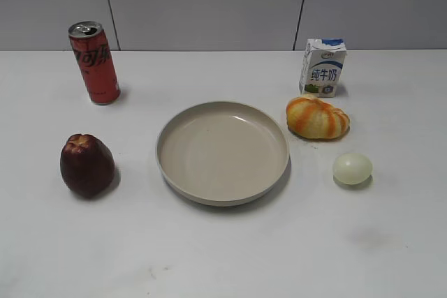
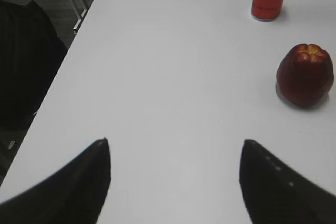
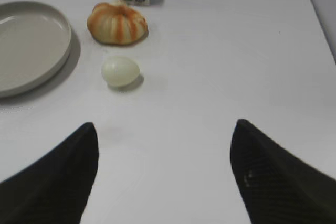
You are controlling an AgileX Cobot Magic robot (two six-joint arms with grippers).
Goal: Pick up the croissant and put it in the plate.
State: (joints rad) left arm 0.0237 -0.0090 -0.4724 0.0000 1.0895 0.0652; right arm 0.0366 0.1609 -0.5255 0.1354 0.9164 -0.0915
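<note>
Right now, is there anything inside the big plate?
No. The plate holds nothing, its whole floor shows bare. The croissant sits on the table beside it.

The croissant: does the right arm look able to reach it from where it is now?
Probably yes. In the right wrist view the right gripper is open and empty, and the croissant lies ahead, slightly left. Only the egg sits nearer, a little in the path, so coming from above should avoid it.
</note>
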